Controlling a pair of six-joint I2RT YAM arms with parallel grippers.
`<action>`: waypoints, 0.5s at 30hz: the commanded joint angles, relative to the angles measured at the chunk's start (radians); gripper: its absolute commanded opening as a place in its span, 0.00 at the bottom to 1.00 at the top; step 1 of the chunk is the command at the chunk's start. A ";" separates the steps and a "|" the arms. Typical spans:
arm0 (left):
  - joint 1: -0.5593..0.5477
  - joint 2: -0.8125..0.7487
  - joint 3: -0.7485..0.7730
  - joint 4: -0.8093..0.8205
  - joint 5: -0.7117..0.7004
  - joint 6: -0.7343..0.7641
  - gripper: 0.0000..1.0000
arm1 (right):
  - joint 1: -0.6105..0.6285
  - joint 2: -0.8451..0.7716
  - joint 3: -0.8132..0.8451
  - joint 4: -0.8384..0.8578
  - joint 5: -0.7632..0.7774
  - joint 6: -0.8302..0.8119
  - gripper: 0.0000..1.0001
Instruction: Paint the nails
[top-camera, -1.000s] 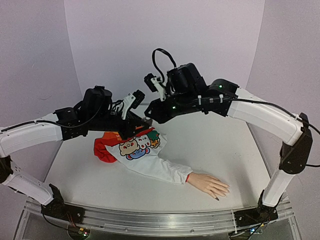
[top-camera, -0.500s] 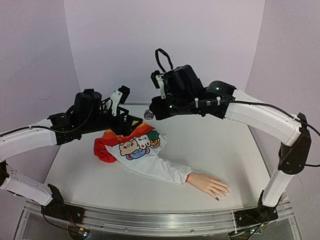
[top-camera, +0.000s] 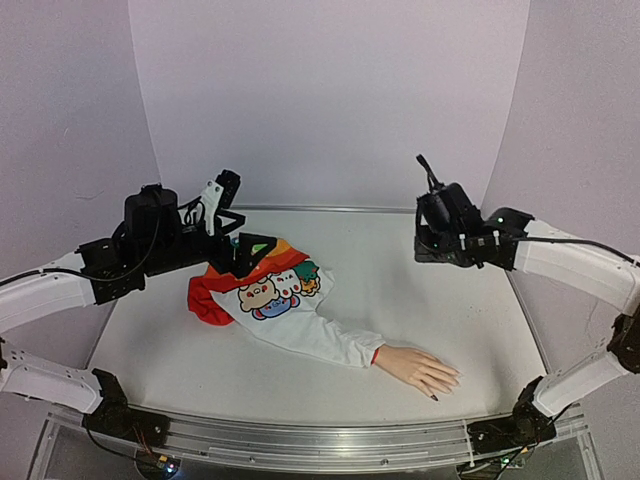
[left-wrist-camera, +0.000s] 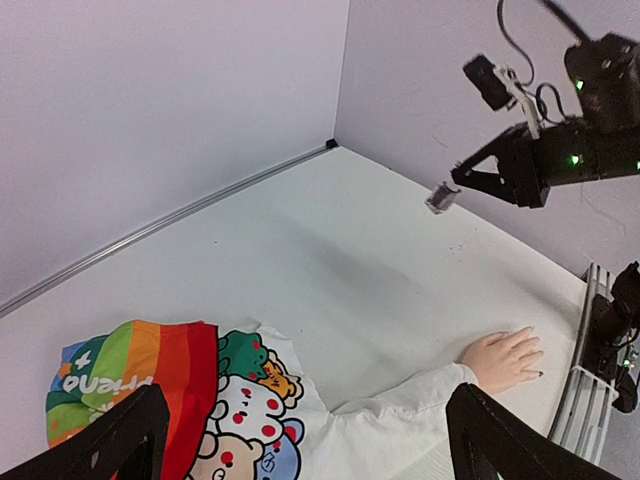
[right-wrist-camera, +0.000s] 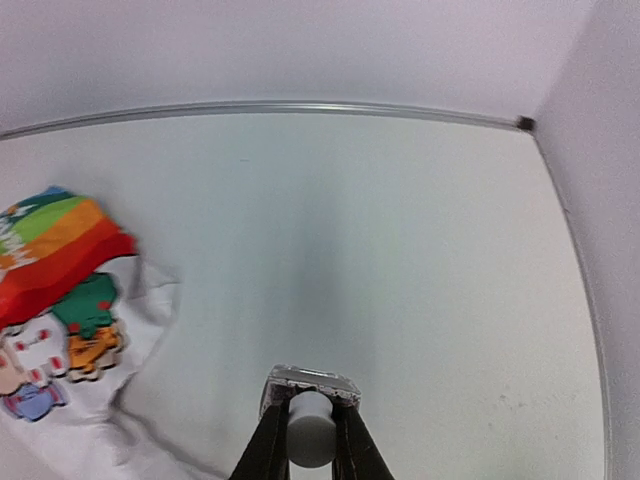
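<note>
**Clerk:** Item one, changes since a second ago?

**Checker:** Both arms then met above the child's shirt (top-camera: 270, 295), the left claw (left-wrist-camera: 306, 390) shut. It now stands at full spread and has drawn back to the left. The right claw (right-wrist-camera: 310, 410) has swung away to the right side of the table (top-camera: 400, 260). Shirt and mannequin hand (top-camera: 420, 368) have not shifted.

**Clerk:** Item two, writing?

**Checker:** White letters on the shirt's rainbow panel, seen upside down from the left wrist and partly folded under (cannot be read whole). Printed cartoon animals below the panel. No label can be made out on the small bottle (left-wrist-camera: 442, 197).

**Clerk:** Item three, claws?

**Checker:** Left: fingers wide apart, holding nothing, above the shirt's far-left part. Right: pinched narrow on the small bottle, clear body and pale cap between the fingers, held up off the table.

**Clerk:** Item four, the nails (top-camera: 452, 380)?

**Checker:** On the mannequin hand, lying palm down at the near right of the table, coming out of the shirt's red-trimmed cuff. One dark nail (top-camera: 434, 398) on the nearest finger; the others pale. Well apart from both claws.
</note>
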 joint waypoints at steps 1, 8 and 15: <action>0.001 -0.058 -0.003 0.055 -0.130 0.016 1.00 | -0.114 -0.103 -0.197 -0.008 0.133 0.145 0.00; 0.001 -0.100 -0.028 0.086 -0.262 0.006 1.00 | -0.250 -0.142 -0.378 -0.010 0.128 0.320 0.00; 0.001 -0.120 -0.029 0.069 -0.287 -0.005 1.00 | -0.309 -0.074 -0.411 -0.011 0.150 0.431 0.00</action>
